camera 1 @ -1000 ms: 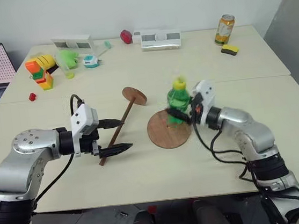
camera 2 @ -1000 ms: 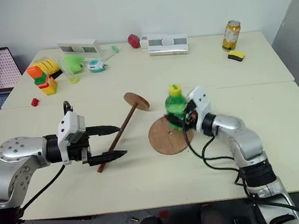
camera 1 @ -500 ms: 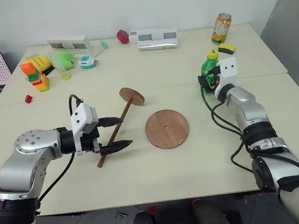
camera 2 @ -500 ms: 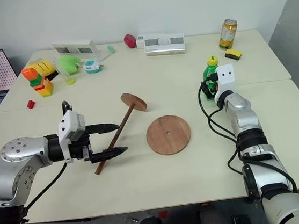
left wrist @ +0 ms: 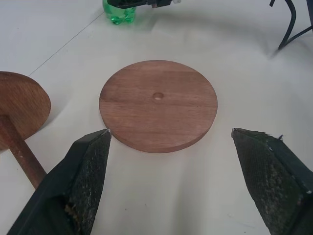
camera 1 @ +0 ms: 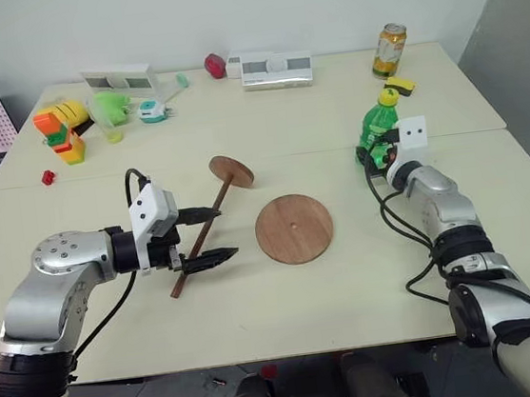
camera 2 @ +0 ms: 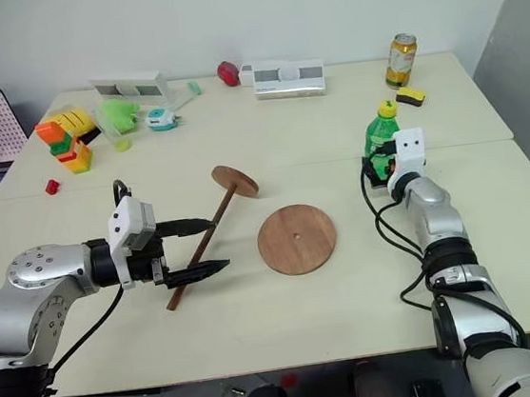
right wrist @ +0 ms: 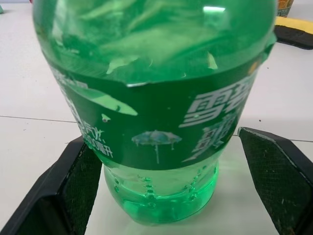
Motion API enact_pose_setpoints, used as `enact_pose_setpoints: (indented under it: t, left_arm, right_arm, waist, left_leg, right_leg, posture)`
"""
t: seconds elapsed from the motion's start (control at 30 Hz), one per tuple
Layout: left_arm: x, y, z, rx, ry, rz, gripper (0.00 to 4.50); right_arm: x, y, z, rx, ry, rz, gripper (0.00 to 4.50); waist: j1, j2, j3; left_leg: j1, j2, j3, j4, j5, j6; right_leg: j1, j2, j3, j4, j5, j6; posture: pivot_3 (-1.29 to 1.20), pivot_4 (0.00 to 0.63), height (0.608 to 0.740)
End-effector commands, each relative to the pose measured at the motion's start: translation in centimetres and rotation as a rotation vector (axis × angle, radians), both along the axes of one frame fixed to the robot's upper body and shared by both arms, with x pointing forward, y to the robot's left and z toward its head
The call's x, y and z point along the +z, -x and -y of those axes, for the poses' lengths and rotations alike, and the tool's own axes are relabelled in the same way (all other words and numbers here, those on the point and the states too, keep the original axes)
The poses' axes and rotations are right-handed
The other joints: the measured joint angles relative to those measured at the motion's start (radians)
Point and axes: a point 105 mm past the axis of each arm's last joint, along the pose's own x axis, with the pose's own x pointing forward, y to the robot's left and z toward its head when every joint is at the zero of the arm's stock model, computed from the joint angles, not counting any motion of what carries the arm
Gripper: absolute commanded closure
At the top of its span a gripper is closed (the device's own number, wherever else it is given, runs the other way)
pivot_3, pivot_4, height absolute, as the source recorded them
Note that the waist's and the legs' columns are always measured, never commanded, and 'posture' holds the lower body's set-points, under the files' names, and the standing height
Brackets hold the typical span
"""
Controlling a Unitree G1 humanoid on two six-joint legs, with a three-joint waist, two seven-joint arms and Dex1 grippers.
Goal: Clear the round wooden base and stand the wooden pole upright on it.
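Both grippers' jaws spread: right gripper straddles the green bottle, round wooden base bare, so left gripper should next grasp the wooden pole

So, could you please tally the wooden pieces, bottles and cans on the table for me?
Wooden pieces: 2 (round wooden base, wooden pole)
Green bottle: 1
Can: 1
Total: 4
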Motion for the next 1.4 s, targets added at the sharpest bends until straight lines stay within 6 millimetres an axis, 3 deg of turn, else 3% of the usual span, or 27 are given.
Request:
enact_pose_setpoints:
  t: [0.03, 0.17, 0.5, 0.63, 0.73, 0.87, 0.93, 1.0, 1.2, 1.4]
  left_arm:
    - [0.7, -0.1, 0.6, -0.018, -0.003, 0.032, 0.36]
    - [0.9, -0.3, 0.5, -0.014, -0.007, 0.039, 0.36]
    - [1.3, -1.2, -0.4, 0.038, -0.031, 0.046, 0.36]
    - [1.6, -1.6, -1.8, 0.113, -0.075, 0.025, 0.36]
    - [2.4, -2.3, -3.1, 0.156, -0.149, 0.028, 0.36]
    - [2.4, -3.8, -4.1, 0.233, -0.261, -0.032, 0.36]
    - [2.0, -5.4, -5.6, 0.352, -0.39, -0.06, 0.36]
    - [2.1, -5.6, -5.6, 0.375, -0.409, -0.135, 0.36]
    - [0.9, -3.9, -5.2, 0.435, -0.54, -0.491, 0.36]
    - [-0.9, -4.9, -5.4, 0.527, -0.631, -0.553, 0.36]
  right_arm:
    - [2.0, 0.5, 0.1, 0.016, -0.006, 0.05, 0.06]
    - [1.7, 1.9, -0.1, 0.068, 0.02, 0.007, 0.06]
    - [1.6, 8.8, -1.5, 0.313, 0.106, -0.15, 0.06]
    - [2.7, 12.3, -2.1, 0.466, 0.171, -0.177, 0.06]
    - [4.6, 15.4, -3.6, 0.68, 0.233, -0.153, 0.06]
    - [6.3, 17.4, -5.0, 0.857, 0.239, -0.132, 0.06]
    - [7.2, 18.1, -6.0, 0.939, 0.224, -0.124, 0.06]
    - [7.6, 18.1, -6.4, 0.964, 0.23, -0.12, 0.06]
    - [7.1, 17.9, -7.6, 1.01, 0.279, -0.112, 0.06]
    - [6.9, 17.9, -8.3, 1.04, 0.263, -0.106, 0.06]
  waist:
    - [0.001, 0.0, 0.0]
    - [0.001, 0.0, 0.0]
    - [0.004, 0.0, 0.0]
    - [0.005, 0.0, 0.0]
    - [0.005, 0.0, 0.0]
    - [0.006, 0.0, 0.0]
    - [0.005, 0.0, 0.0]
    - [0.005, 0.0, 0.0]
    - [0.003, -0.001, 0.001]
    - [0.003, -0.001, 0.001]
  left_leg:
    - [0.0, 0.0, 0.0, 0.0, 0.0, 0.0]
    - [0.0, 0.0, 0.0, 0.0, 0.0, 0.0]
    - [-0.001, 0.0, -0.001, 0.0, -0.002, 0.004]
    - [-0.001, 0.0, -0.002, 0.0, -0.002, 0.004]
    - [-0.001, 0.0, -0.002, 0.0, -0.002, 0.004]
    - [0.001, 0.0, -0.002, 0.0, -0.002, 0.004]
    - [0.001, -0.001, -0.002, 0.0, -0.002, 0.004]
    - [0.001, -0.001, -0.003, 0.001, -0.002, 0.004]
    - [-0.002, -0.001, -0.005, 0.001, -0.002, 0.004]
    - [-0.001, -0.001, -0.005, 0.001, -0.002, 0.004]
  right_leg:
    - [0.0, 0.0, 0.0, 0.0, 0.0, 0.0]
    - [0.0, 0.0, 0.0, 0.0, 0.0, 0.0]
    - [0.0, 0.0, -0.001, 0.0, 0.0, 0.0]
    - [0.0, 0.0, -0.001, 0.0, 0.0, 0.0]
    - [0.0, 0.0, -0.001, -0.001, 0.0, 0.0]
    - [0.003, 0.001, -0.002, -0.001, 0.0, 0.0]
    - [0.004, 0.001, -0.003, -0.001, 0.0, 0.0]
    - [0.004, 0.001, -0.003, -0.001, 0.0, 0.0]
    - [0.002, 0.001, -0.005, -0.003, 0.0, 0.0]
    - [0.002, 0.001, -0.005, -0.002, 0.0, 0.0]
  posture:
    - [0.0, 0.15, 0.74]
    - [0.0, 0.15, 0.74]
    - [0.0, 0.15, 0.74]
    - [0.0, 0.15, 0.74]
    - [0.0, 0.15, 0.74]
    - [0.0, 0.15, 0.74]
    - [0.0, 0.15, 0.74]
    - [0.0, 0.15, 0.74]
    - [0.0, 0.15, 0.74]
    - [0.0, 0.15, 0.74]
